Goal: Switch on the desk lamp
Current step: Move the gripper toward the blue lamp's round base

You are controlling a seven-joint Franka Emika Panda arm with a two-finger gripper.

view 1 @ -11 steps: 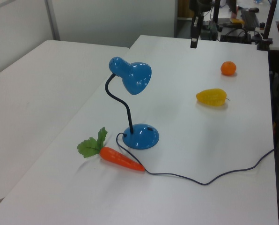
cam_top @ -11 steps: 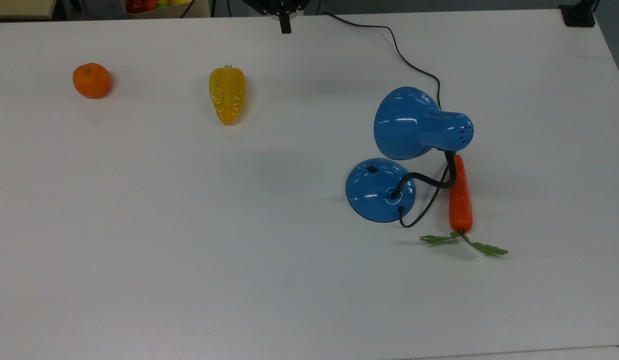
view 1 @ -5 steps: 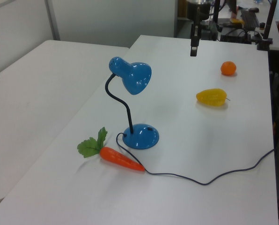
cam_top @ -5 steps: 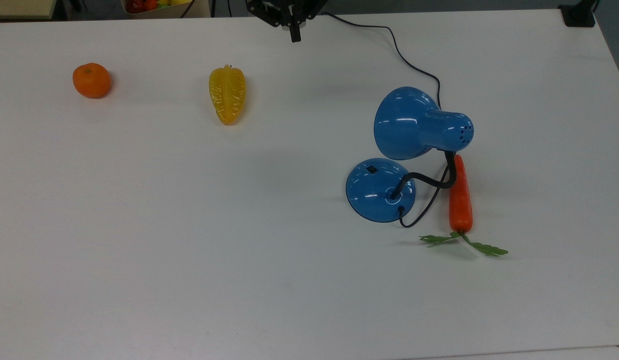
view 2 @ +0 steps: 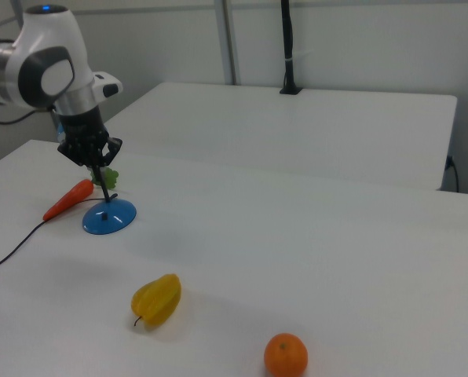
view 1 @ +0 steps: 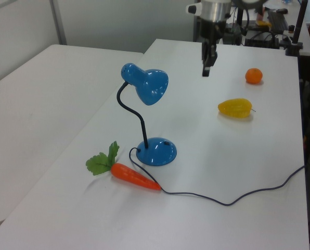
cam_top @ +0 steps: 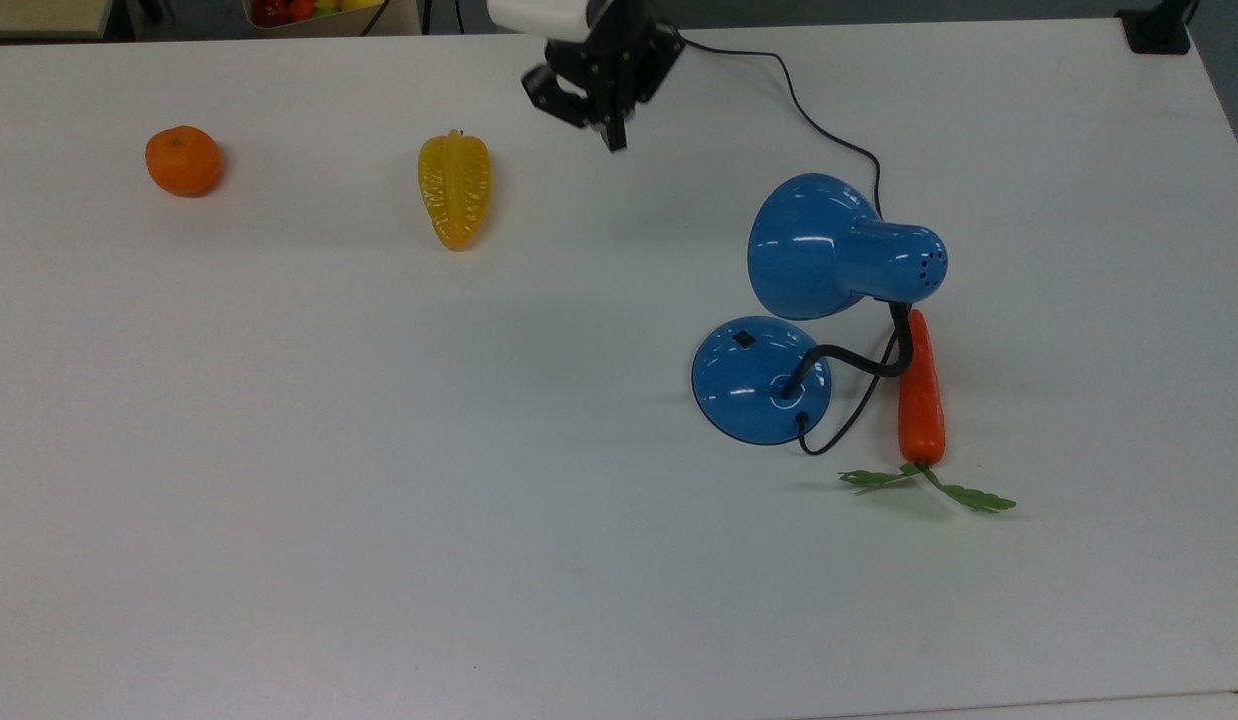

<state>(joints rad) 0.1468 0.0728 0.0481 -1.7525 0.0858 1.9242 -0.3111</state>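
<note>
Status: the task is at its approach stage. The gripper [cam_top: 613, 137] hangs in the air above the table [cam_top: 279, 450], touching nothing; its fingers are drawn together and empty. The desk lamp [cam_top: 824, 300] stands well apart from the fingertips, toward the top view's lower right of them. Its shade shows no glow, so I judge the lamp not yet lit. The small black switch [cam_top: 744, 339] sits on the domed base, on the side nearest the fingers, with no contact made. Remaining work, as judged: travel to the base, descend, and press the switch.

Count: one desk lamp, one gripper, one carrot [cam_top: 920, 395] just beyond the base from the fingers, one yellow starfruit [cam_top: 454, 189] on the top view's left of the fingers, one orange [cam_top: 183, 160] further that way.
</note>
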